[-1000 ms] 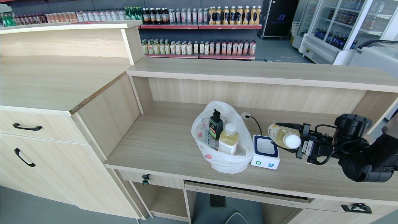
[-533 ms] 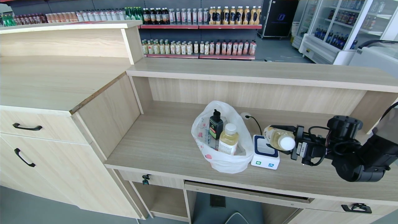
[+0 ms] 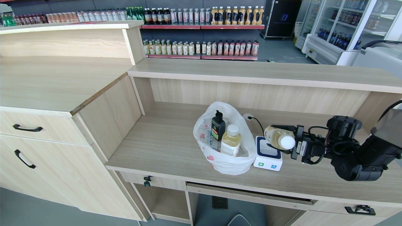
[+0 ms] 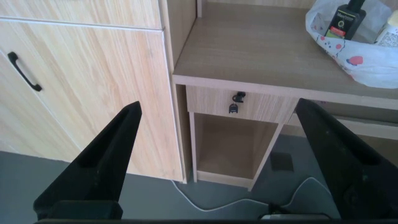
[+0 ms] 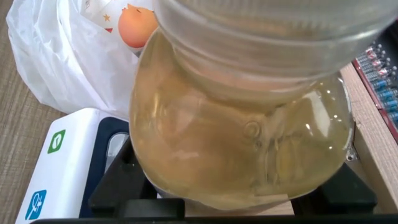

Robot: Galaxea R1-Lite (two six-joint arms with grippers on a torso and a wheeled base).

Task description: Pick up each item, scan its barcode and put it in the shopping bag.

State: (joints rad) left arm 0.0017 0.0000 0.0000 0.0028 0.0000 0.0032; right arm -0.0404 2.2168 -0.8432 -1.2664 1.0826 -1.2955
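Above the right side of the scanner (image 3: pixel 267 162), the right gripper (image 3: pixel 275 137) is closed around a bottle (image 3: pixel 279 139) of yellowish drink, held on its side with its white cap toward the arm. The scanner stands on the counter (image 3: pixel 163 141), touching a white plastic bag (image 3: pixel 229 164). Inside the bag stand a dark bottle (image 3: pixel 218 125) and a second yellowish bottle (image 3: pixel 230 141). Down in front of the counter's drawer, the left gripper (image 4: pixel 219 109) hangs with its fingers spread wide, holding nothing.
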